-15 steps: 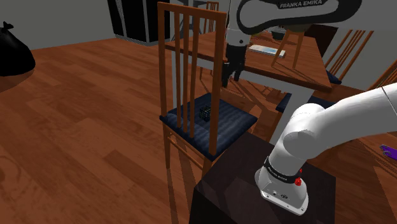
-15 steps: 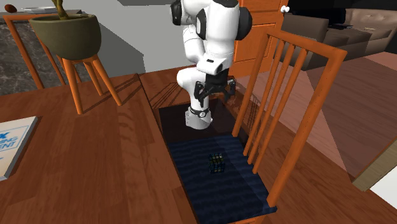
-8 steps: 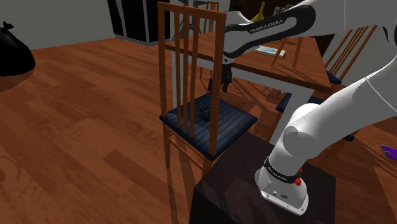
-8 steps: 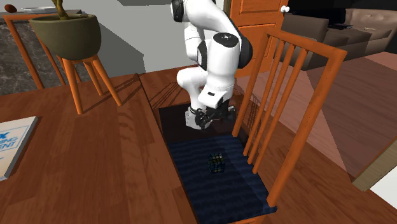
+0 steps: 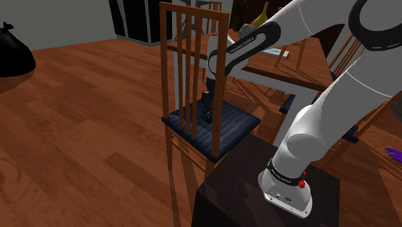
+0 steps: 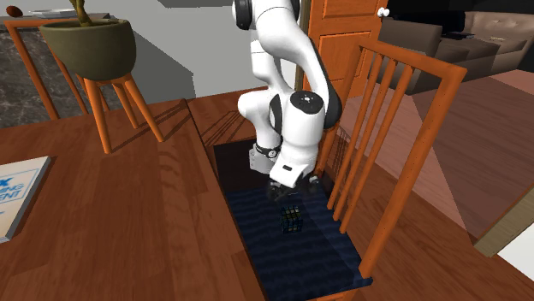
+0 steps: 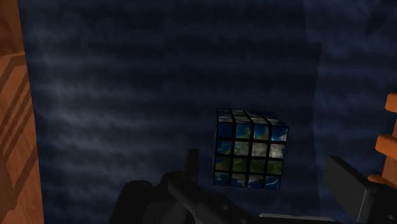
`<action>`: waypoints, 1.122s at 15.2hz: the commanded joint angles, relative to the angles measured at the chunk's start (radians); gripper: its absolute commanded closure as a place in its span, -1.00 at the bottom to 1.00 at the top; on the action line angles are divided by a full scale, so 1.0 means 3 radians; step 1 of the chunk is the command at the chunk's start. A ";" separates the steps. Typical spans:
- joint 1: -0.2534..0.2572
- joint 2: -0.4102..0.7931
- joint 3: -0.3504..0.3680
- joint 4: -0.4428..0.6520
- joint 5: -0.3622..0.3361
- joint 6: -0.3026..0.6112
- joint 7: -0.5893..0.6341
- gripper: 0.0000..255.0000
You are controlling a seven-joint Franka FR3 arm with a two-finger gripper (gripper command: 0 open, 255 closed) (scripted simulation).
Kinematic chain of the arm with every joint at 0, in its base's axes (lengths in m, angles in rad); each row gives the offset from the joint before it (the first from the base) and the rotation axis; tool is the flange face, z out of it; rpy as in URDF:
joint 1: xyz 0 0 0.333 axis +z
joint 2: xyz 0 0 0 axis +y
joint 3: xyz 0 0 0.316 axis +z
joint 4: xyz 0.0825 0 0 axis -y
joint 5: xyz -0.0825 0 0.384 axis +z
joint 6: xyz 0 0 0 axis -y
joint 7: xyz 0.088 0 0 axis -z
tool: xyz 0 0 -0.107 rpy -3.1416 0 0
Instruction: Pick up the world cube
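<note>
The world cube (image 5: 208, 115) is a small puzzle cube with blue and green earth-map tiles. It rests on the dark blue cushion (image 5: 229, 126) of a wooden chair. In the second exterior view the cube (image 6: 292, 221) sits mid-seat, with my gripper (image 6: 290, 193) hanging just above it. My gripper (image 5: 207, 101) is seen through the chair's back slats (image 5: 187, 64). In the wrist view the cube (image 7: 249, 149) lies close ahead of my gripper (image 7: 267, 184). The black fingers (image 7: 191, 167) stand wide apart, open, not touching the cube.
The chair back (image 6: 385, 128) rises close beside the gripper. A wooden table (image 5: 303, 68) with a book (image 5: 269, 50) stands behind the chair. A plant pot (image 6: 86, 43) on an orange stand is nearby. My dark stand (image 5: 238, 200) is at the lower right.
The arm has swung down over the last second. The gripper dropped from well above the seat to just over the cube. The cube has not moved.
</note>
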State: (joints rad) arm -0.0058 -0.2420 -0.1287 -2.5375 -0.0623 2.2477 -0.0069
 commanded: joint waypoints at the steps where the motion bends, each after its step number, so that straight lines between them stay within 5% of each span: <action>1: 0.0001 0.0146 -0.0013 0.0000 0.0012 0.0151 -0.0015 -1.00; 9: 0.0005 0.0381 -0.0024 -0.0105 0.0034 0.0490 -0.0030 -1.00; 10: 0.0004 0.0387 -0.0025 -0.0103 0.0034 0.0493 -0.0032 1.00; 17: 0.0005 0.0389 -0.0025 -0.0099 0.0034 0.0492 -0.0033 1.00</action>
State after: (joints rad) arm -0.0047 -0.1255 -0.1366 -2.5672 -0.0521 2.3953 -0.0167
